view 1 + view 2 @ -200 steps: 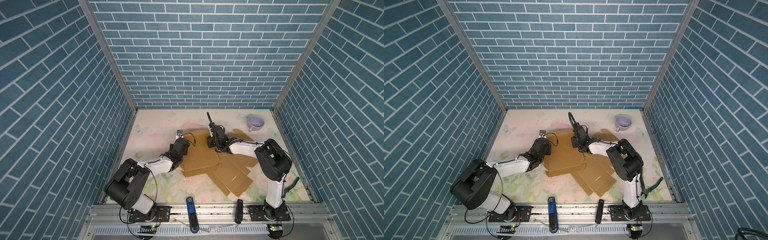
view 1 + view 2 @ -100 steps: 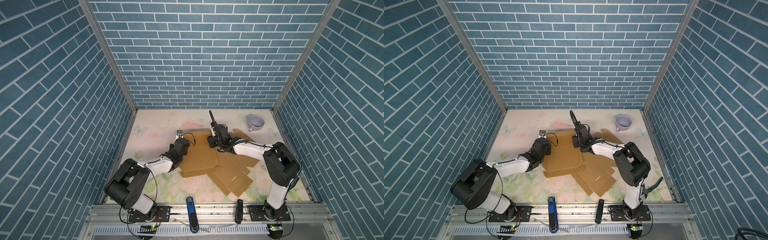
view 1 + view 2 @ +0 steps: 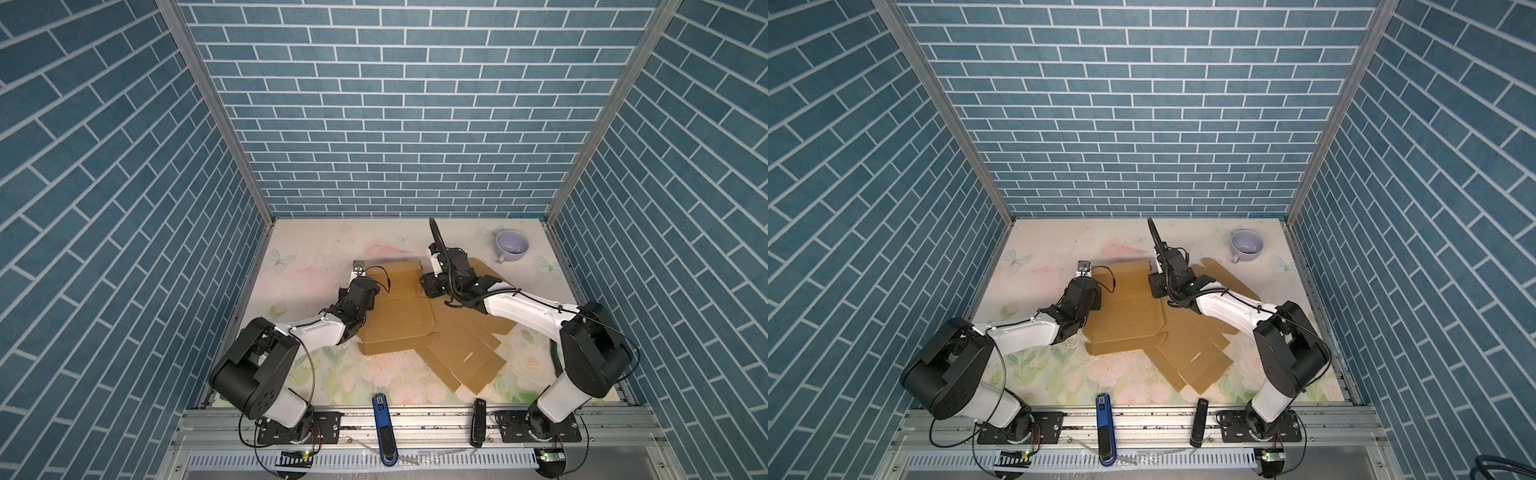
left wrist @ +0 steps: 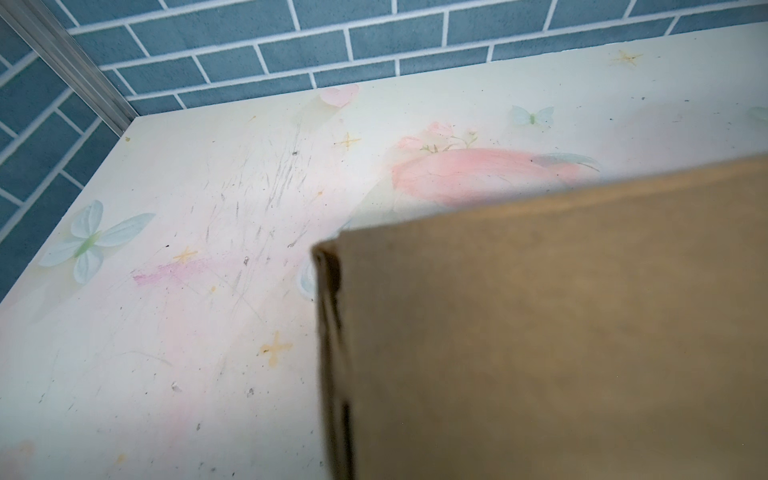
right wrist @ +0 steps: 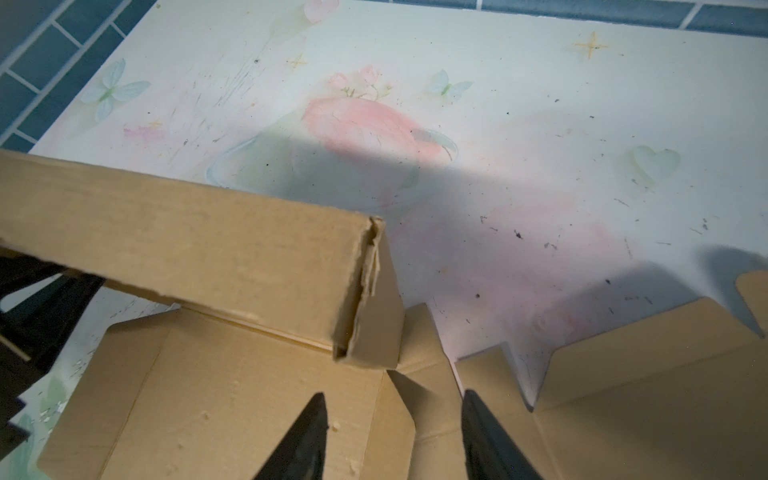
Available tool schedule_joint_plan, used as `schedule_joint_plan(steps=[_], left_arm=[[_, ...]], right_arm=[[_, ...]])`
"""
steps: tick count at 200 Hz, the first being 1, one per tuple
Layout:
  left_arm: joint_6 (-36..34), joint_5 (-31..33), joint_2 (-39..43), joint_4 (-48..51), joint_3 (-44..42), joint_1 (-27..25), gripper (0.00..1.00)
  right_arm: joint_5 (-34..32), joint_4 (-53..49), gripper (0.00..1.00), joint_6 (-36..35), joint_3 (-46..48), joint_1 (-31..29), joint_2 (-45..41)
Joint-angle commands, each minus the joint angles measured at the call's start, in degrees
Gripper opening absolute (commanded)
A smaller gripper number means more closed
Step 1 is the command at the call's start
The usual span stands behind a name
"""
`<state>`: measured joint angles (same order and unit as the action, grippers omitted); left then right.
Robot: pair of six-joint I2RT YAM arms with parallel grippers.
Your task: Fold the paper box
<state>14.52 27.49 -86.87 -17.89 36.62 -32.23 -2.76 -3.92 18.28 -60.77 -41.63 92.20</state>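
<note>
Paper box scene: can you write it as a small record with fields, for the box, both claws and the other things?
paper box: brown cardboard, mostly flat on the table, one long wall raised
left claw: shut, seemingly gripping the long wall; the grip itself is hidden
right claw: open, empty, over the flat cardboard near the long wall's end
other: lilac mug, back right corner

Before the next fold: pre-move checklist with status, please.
1. Right pincer open: ok, jaws apart over the paper box.
2. Left pincer shut: ok; grip on the far wall: cannot tell.
3. Far wall raised: ok, folded double.
4. Corner flap tucked in: not ok, it lies beside the wall's end.
5. Near panels folded: not ok, lying flat.
6. Mug clear: ok, apart at the far corner.
</note>
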Motion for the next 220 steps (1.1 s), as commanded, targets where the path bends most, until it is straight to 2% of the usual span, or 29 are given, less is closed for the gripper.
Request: schedule_joint_plan(steps=[1, 31, 51, 120, 169, 220], left_arm=[[0.22, 1.70, 0.58, 0.19, -0.96, -0.13, 0.01], [0.87, 2.52, 1.14, 0.01, -1.35, -0.18, 0.01], [1.02, 3.47, 1.51, 0.12, -1.58, -0.16, 0.02], [1.96, 4.02, 2.41, -1.79, -3.92, 0.66, 0.06], [2.00, 1.68, 2.52, -2.87, -4.78, 1.55, 0.10], [2.32, 0.56, 2.35, -3.52, -5.32, 2.33, 0.12]], right_arm=[[-1.27, -1.47, 0.52, 2.62, 3.01, -0.06, -4.49], [-4.30, -3.10, 0.51, 4.63, 1.98, 0.01, -6.01], [-3.68, -3.52, 0.50, 5.54, -0.44, 0.12, -5.28], [-0.63, -8.10, 0.50, 11.35, -13.80, 0.32, -0.25], [1.92, -11.76, 0.52, 11.25, -23.24, 0.30, 6.10], [7.44, -8.72, 0.48, 12.38, -27.67, 0.05, 11.94]])
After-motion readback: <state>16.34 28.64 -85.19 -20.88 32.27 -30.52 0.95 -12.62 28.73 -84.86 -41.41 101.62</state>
